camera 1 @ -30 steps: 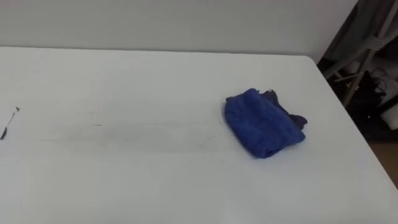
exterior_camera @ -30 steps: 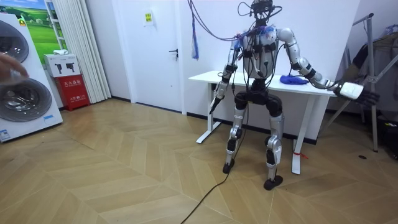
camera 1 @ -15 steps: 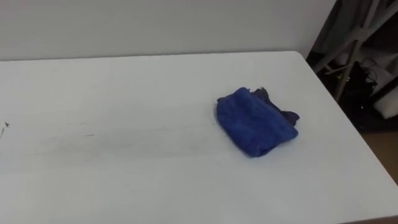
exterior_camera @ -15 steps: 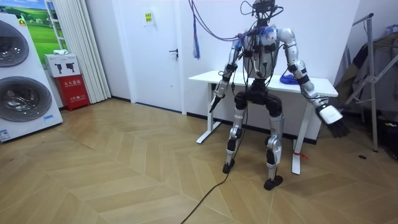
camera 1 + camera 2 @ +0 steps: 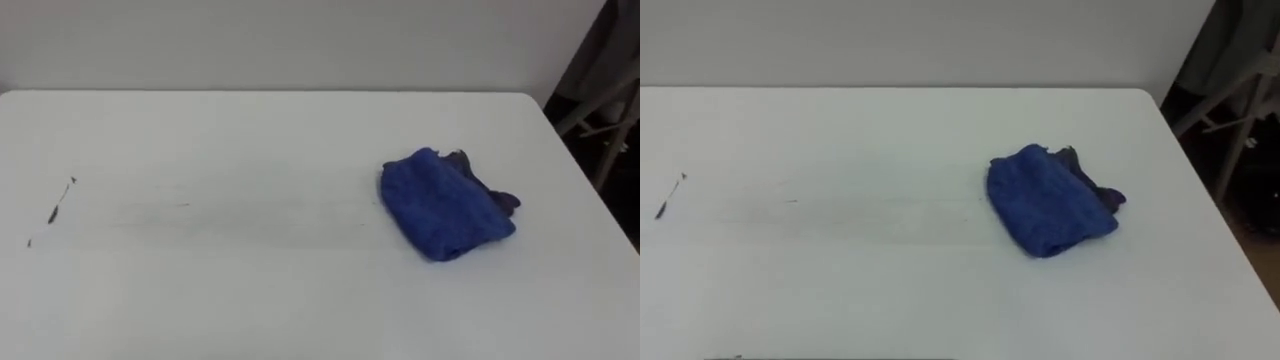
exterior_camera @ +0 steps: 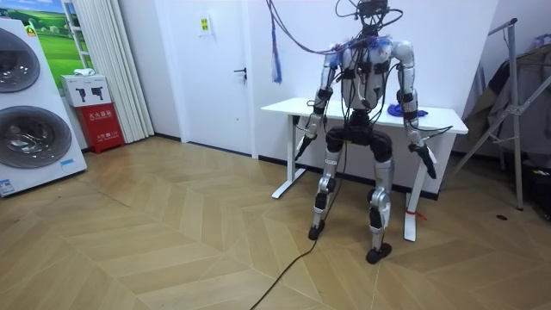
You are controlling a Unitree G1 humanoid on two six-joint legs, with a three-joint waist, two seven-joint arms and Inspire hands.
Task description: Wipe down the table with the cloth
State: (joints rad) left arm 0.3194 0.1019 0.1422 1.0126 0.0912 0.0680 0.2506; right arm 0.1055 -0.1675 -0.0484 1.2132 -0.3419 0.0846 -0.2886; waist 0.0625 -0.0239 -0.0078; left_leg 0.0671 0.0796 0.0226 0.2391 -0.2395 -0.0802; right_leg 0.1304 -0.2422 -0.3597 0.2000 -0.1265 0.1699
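White tabletop (image 5: 250,290) bears a crumpled blue terry cloth (image 5: 441,203) toward its right side and thin dark streaks (image 5: 58,203) near its left edge. Both hands hang below, right (image 6: 427,161) and left (image 6: 300,140); their fingers I cannot tell. A good wipe would press the cloth flat across those streaks.

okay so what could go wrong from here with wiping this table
The cloth lies bunched near the table's right edge, so a clumsy grab could push it off. The dark marks sit at the far left, a long reach that a wipe might miss. Both robot hands hang low beside the table.
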